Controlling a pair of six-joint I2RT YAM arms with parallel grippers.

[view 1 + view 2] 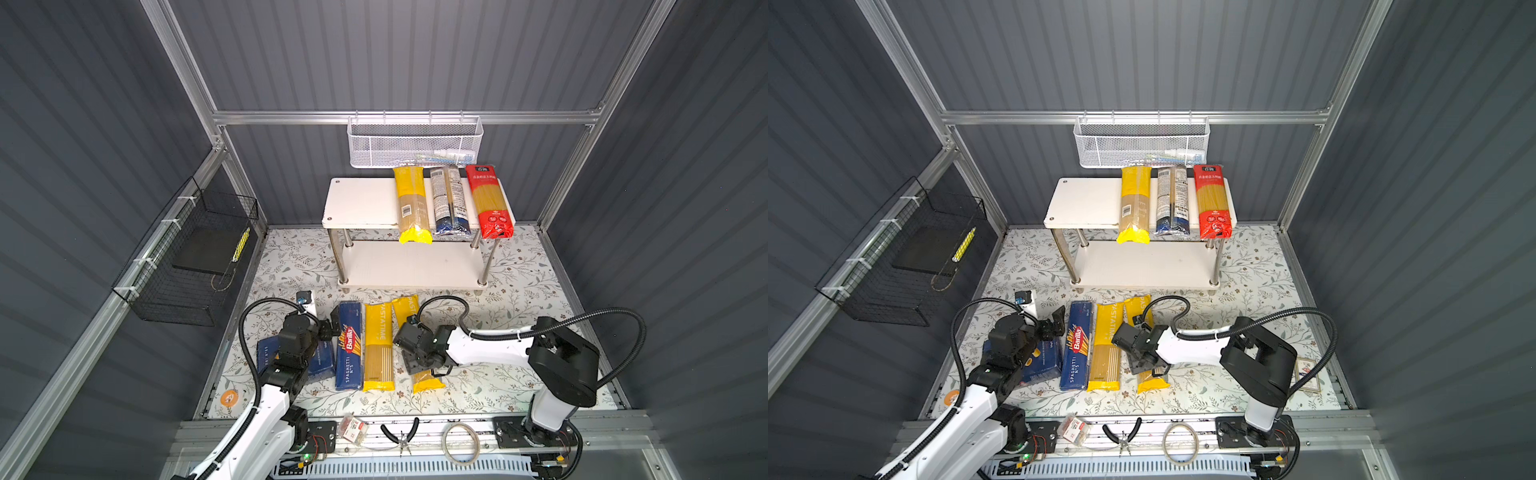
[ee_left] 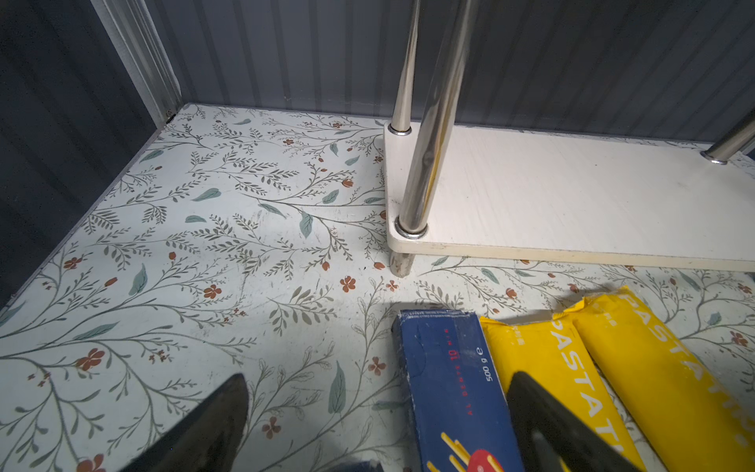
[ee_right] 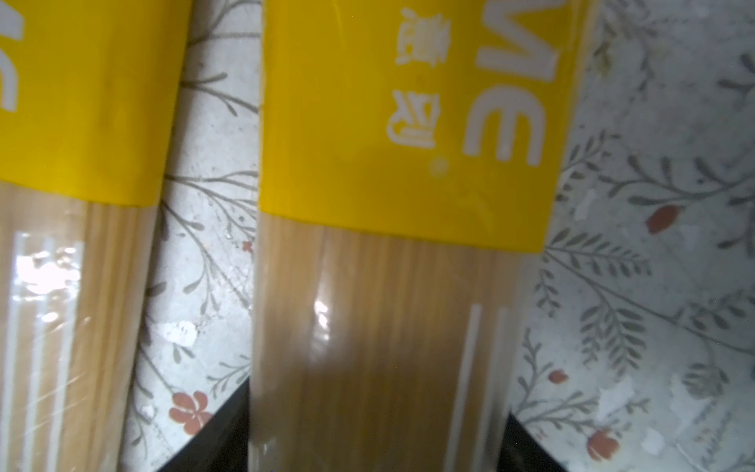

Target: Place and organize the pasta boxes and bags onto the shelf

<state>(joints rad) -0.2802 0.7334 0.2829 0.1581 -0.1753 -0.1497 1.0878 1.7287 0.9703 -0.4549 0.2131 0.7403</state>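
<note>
Task status, as judged from how things lie: partly complete, three packs of seven shelved and the pick of a fourth in hand.

Shelved: the two-tier white shelf with chrome legs stands at the far side of the floral-patterned table. On the right part of its upper board three packs lie side by side, running left to right: a yellow plastic spaghetti bag, a clear-and-dark-blue pasta bag and a red spaghetti bag. Their near ends overhang the board's edge. The left part of the upper board and the whole lower board hold nothing.

Outstanding: four packs lie on the table at the near side. From left to right:
- a dark blue cardboard box, partly hidden under the left arm
- a long blue Barilla spaghetti box
- a yellow PASTATIME bag
- a second yellow bag of the same kind

Right gripper: it is down over the second yellow bag. The jaws straddle the bag's clear middle section, with the fingers close against both long edges. The bag lies flat on the table. Whether the clamp is made cannot be told.

Left gripper: the jaws are wide apart and hold nothing. It sits low above the table at the far end of the Barilla box.
</note>
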